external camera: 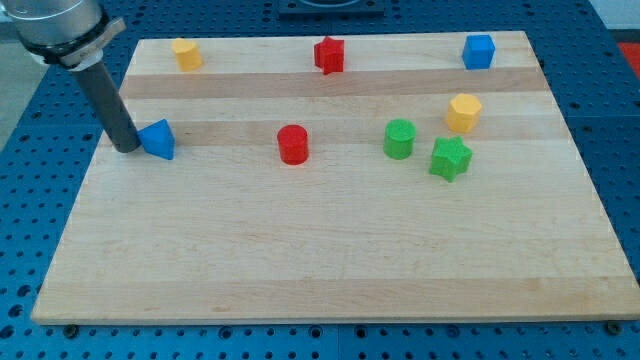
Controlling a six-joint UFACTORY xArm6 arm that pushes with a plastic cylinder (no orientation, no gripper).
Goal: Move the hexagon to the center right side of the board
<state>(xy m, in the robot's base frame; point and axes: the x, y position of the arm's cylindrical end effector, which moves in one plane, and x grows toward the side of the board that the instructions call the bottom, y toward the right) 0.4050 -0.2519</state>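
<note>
The yellow hexagon block (463,113) sits near the wooden worktop's (330,260) right edge, toward the far right corner, just above the green star block (450,158) and right of the green cylinder block (399,138). The rod's tip (127,148), with no gripper fitted, rests near the left edge, touching the blue triangular block (158,139).

- Pale wooden tabletop (330,260), banded with lighter and darker strips, on a blue perforated base (20,220).
- Yellow: hexagon block (463,113); rounded block (186,53).
- Red: star block (329,55); cylinder block (293,144).
- Blue: cube block (479,51); triangular block (158,139).
- Green: cylinder block (399,138); star block (450,158).
- Dark grey tool rod (110,110).
</note>
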